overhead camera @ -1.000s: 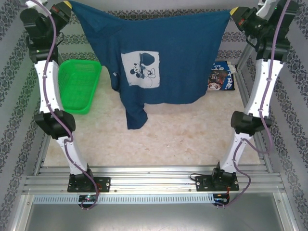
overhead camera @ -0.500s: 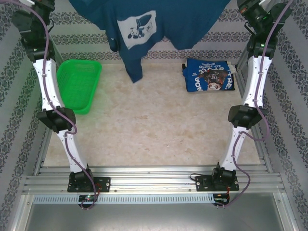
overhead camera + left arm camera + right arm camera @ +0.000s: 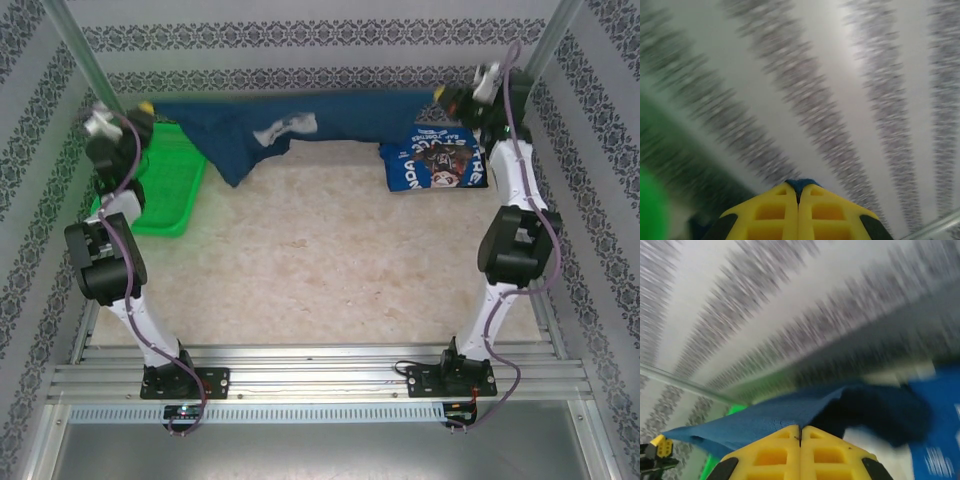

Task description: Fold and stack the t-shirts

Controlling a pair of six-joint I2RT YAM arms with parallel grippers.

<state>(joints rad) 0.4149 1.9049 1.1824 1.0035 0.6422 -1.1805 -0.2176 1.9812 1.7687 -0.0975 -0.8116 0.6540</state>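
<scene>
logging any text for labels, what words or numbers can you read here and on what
bright blue folded t-shirt: white lettering around a dark picture, too small and blurred to read.
navy t-shirt: white print, motion-blurred, no words readable.
No other text seen.

right tool (image 3: 800, 430) closed, pinching navy shirt (image 3: 765, 416) edge; cloth stretches left; brighter blue shirt (image 3: 941, 402) right, blurred

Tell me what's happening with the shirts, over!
Both shut on the navy shirt: left hand, right hand, cloth stretched between them. The blue shirt lies folded near right hand. The green basket sits beside left hand.
</scene>
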